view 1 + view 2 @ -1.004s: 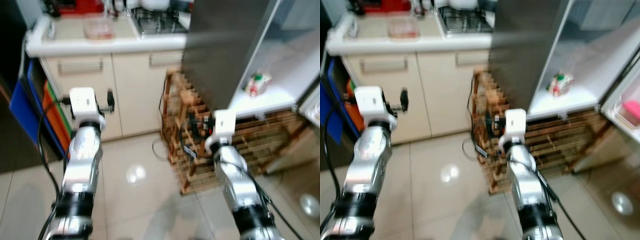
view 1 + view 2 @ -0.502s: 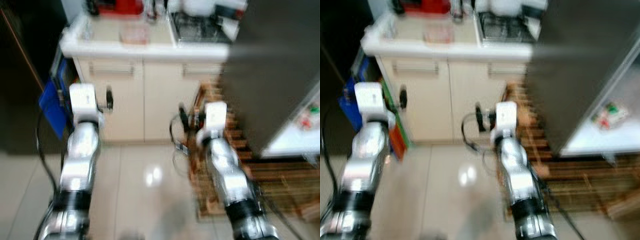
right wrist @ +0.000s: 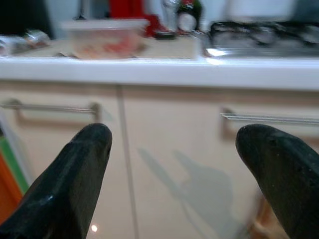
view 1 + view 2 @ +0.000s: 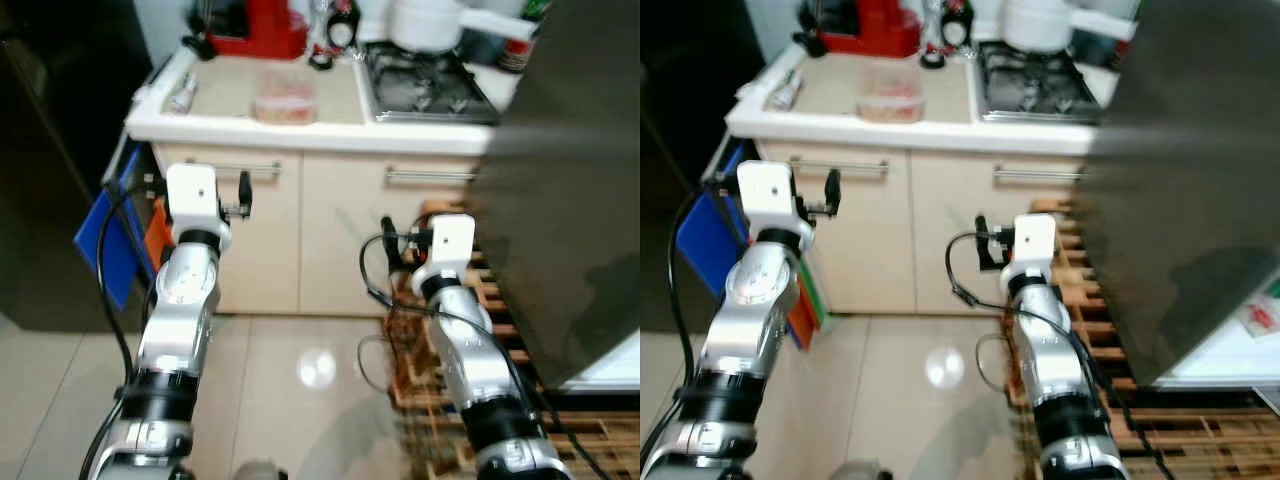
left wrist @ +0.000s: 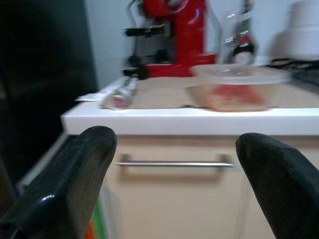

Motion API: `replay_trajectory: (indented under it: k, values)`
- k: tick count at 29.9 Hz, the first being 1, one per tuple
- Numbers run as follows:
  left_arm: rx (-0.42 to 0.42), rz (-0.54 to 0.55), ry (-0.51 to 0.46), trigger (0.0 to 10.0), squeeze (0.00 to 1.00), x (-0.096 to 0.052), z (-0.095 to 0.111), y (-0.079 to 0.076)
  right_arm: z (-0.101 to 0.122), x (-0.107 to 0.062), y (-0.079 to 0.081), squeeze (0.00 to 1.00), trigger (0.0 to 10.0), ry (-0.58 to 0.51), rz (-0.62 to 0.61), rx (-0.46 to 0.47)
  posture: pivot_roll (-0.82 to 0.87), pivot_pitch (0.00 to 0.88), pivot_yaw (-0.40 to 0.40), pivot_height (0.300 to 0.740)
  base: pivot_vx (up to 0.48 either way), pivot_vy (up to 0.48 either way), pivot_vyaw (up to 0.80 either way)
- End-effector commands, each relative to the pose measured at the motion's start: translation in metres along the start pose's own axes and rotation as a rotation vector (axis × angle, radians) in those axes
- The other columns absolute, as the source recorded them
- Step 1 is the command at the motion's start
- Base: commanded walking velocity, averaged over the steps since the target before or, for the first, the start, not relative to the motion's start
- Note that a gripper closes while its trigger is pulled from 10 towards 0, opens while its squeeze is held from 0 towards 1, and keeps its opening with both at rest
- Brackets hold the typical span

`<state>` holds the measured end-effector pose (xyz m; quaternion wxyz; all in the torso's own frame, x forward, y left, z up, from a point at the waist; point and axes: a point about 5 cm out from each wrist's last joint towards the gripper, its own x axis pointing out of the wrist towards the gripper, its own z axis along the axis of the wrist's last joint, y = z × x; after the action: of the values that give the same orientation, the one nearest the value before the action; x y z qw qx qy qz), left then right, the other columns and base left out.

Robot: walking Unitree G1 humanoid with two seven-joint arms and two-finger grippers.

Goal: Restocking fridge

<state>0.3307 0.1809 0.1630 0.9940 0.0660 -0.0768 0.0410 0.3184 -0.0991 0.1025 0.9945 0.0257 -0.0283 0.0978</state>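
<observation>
A clear lidded container (image 4: pixel 285 97) with reddish food sits on the white counter (image 4: pixel 320 125), ahead of me and above both arms. A small wrapped packet (image 4: pixel 182 95) lies at the counter's left end. My left gripper (image 5: pixel 174 139) is held up in front of the left cabinet door, open, with nothing in it. My right gripper (image 3: pixel 173 132) faces the cabinet doors below the stove, also open with nothing between its fingers. The dark fridge door (image 4: pixel 570 200) stands at the right. Past it a white fridge shelf (image 4: pixel 1230 360) holds a packet (image 4: pixel 1262 315).
A red appliance (image 4: pixel 270 25), bottles, a gas stove (image 4: pixel 425 85) and a white pot (image 4: pixel 430 22) stand at the back of the counter. A wooden rack (image 4: pixel 475 330) sits on the floor by the fridge. Blue and orange items (image 4: pixel 110 245) lean at the cabinet's left. Glossy tiles lie between.
The whole picture has swung left: the open fridge has slid to the right edge and the counter is now centred. Both arms keep the same raised pose.
</observation>
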Motion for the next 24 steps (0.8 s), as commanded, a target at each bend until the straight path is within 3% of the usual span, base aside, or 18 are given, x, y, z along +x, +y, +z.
replay_trajectory:
  k: [1, 4, 20, 24]
  values:
    - [-0.011, -0.017, -0.031, 10.0, 0.00, 0.003, 0.010, -0.009, 0.002, 0.000, -0.015, 0.05, 10.0, -0.008, -0.043, -0.023, 0.05, 0.000, -0.012, 0.740, 0.480, 0.000, 0.00]
    - [-0.028, 0.011, -0.020, 10.0, 0.00, 0.004, 0.009, -0.003, 0.004, 0.001, -0.014, 0.04, 10.0, -0.013, -0.046, -0.029, 0.06, 0.000, -0.014, 0.740, 0.480, 0.000, 0.00]
    - [-0.030, 0.008, -0.037, 10.0, 0.00, 0.004, 0.016, -0.002, 0.003, 0.002, -0.009, 0.04, 10.0, -0.012, -0.029, -0.027, 0.06, 0.000, -0.012, 0.740, 0.480, 0.000, 0.00]
    - [-0.022, 0.000, -0.063, 10.0, 0.00, 0.006, 0.026, -0.002, 0.003, 0.002, -0.010, 0.04, 10.0, -0.015, -0.031, -0.027, 0.05, 0.000, -0.010, 0.740, 0.480, 0.000, 0.00]
